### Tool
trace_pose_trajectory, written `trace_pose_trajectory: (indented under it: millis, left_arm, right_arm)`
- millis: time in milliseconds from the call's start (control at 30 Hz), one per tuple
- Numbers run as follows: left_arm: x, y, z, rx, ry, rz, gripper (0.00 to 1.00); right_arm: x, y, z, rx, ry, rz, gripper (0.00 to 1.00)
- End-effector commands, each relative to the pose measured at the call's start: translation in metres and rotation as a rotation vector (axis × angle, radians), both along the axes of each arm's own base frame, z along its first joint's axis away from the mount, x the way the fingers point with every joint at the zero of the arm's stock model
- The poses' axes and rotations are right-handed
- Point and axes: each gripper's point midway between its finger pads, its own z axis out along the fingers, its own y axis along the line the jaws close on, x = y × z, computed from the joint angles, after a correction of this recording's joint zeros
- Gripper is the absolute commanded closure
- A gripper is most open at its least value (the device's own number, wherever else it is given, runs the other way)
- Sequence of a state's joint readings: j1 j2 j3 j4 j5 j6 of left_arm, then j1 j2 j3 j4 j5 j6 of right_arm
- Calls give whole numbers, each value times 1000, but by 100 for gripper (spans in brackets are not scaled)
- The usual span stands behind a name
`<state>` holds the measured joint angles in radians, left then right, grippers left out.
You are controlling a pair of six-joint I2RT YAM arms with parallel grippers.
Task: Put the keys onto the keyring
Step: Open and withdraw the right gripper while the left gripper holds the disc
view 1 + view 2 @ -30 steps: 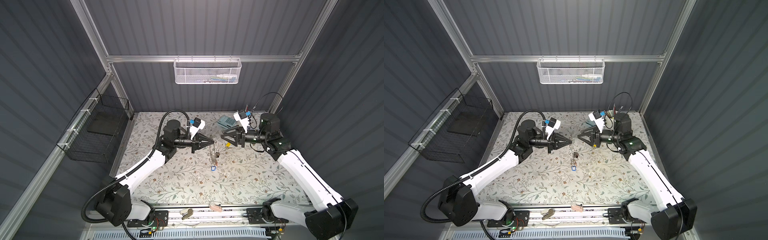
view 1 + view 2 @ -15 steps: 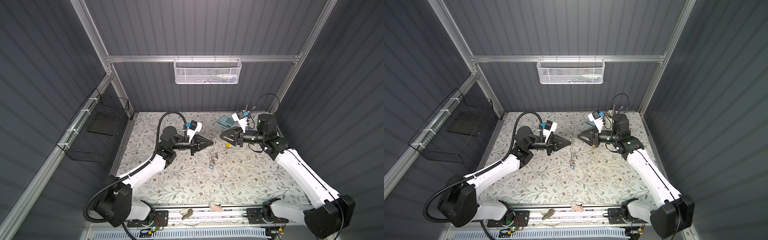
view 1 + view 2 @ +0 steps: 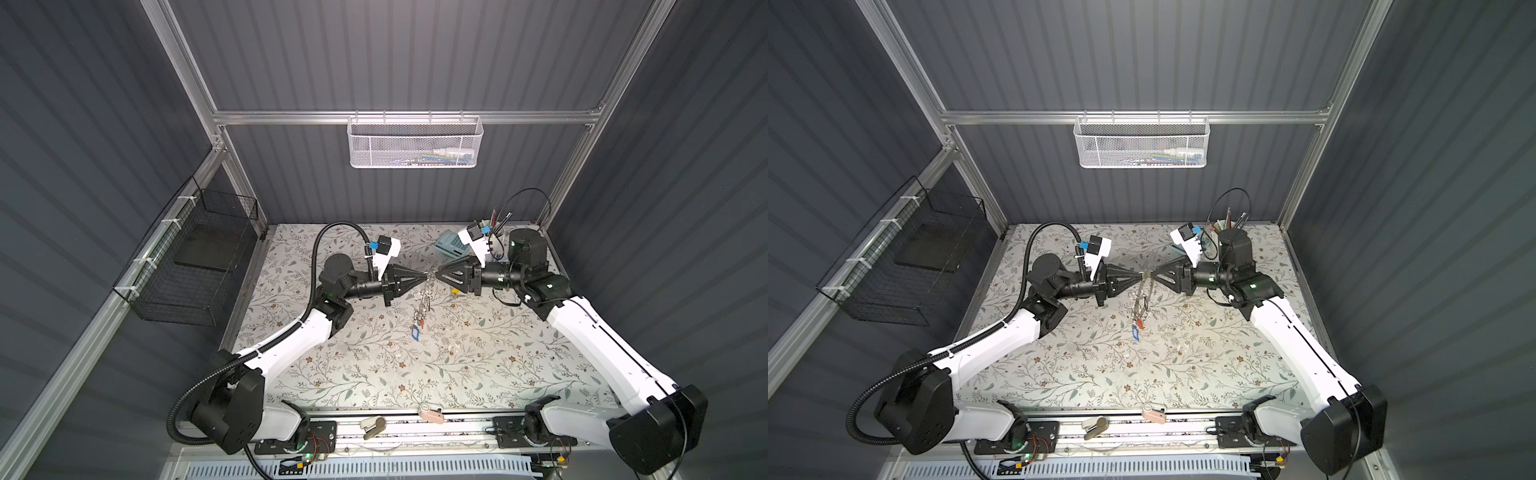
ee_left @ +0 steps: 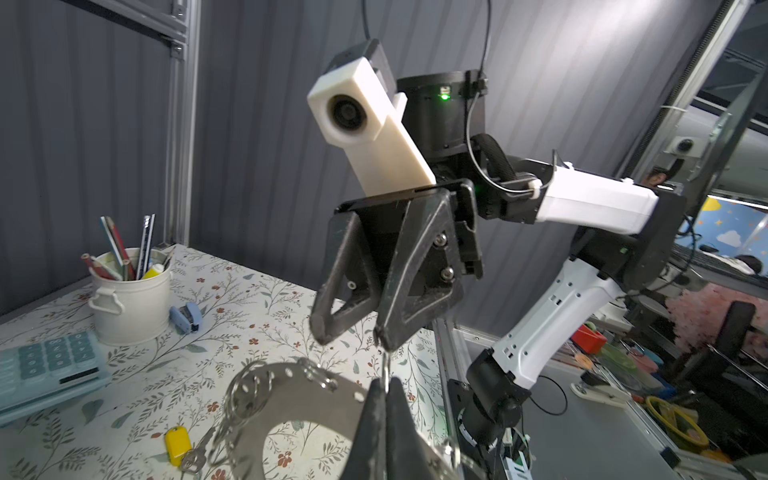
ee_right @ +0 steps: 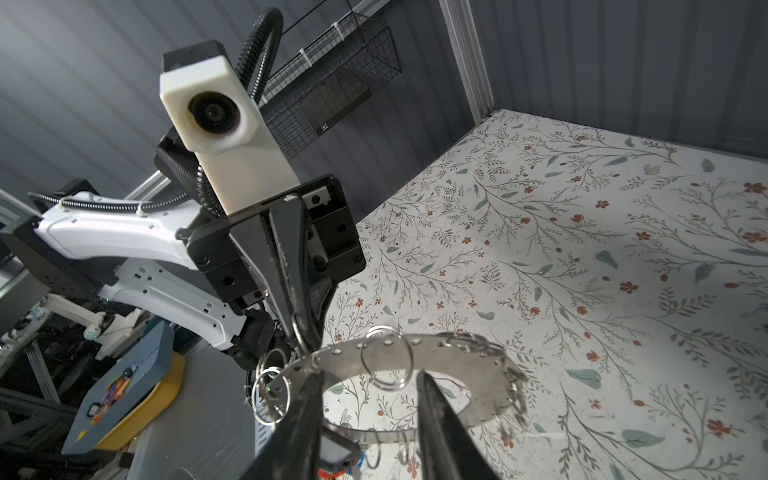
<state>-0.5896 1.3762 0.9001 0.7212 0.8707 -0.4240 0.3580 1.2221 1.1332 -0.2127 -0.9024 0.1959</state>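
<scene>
Keyring [image 5: 432, 352], a flat grey holed band fringed with wire loops [image 5: 463, 340], hangs pinched by left gripper [image 5: 302, 338]; right gripper [image 4: 353, 338] spread.

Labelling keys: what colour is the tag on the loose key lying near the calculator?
Yellow. The key's tag shows best in the left wrist view.

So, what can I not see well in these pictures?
- Number of keys on the keyring: too small in both top views; in the right wrist view the bottom edge and the right gripper cut off the bunch.
- Where the left gripper pinches: its own fingers hide it in the left wrist view.
- Things in the white basket: too small, behind mesh, in both top views.
</scene>
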Motion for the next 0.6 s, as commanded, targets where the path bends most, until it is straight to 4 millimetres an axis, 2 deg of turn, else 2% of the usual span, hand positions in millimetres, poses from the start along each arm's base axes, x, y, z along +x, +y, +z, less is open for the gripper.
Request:
trace_pose_trajectory:
  millis: [0,300,567]
  left_arm:
    - [9,7,23,-24,-3,126,100]
    - [20,12,29,56,78,257,100]
    - [24,13,27,103,126,306,100]
  right_arm:
    - [8,-6,-1,-27,-32,-71,68]
    - [19,-2,11,30,-30,-89,80]
    - [24,11,9,41,3,-60,83]
